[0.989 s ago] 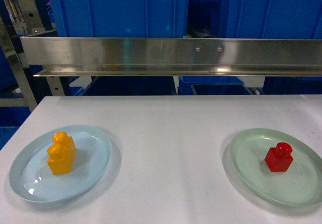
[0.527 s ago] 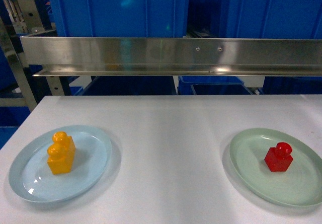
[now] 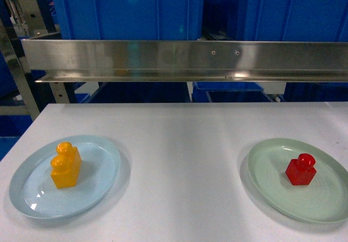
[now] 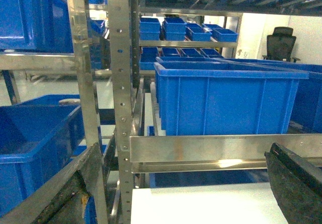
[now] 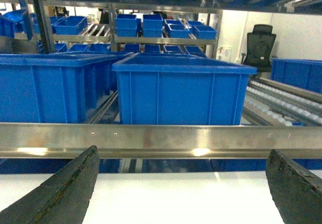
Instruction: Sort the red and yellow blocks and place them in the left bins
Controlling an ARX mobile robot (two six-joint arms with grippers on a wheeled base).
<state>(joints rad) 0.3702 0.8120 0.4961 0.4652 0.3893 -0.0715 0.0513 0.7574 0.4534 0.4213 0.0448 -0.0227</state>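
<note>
Yellow block point(image 3: 66, 165) on blue plate point(image 3: 103, 185), red block point(image 3: 300, 169) on green plate point(image 3: 272, 182); both tools spread.

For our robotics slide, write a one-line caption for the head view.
Yellow block on a pale blue plate, red block on a green plate, blue bins behind.

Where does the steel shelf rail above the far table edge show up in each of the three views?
Head: steel shelf rail runs full width across the upper half, blue crates behind it.
Left wrist: it crosses the lower right, under a blue crate.
Right wrist: it spans the full width below centre.
Shared landmark: white table just below the rail.
</note>
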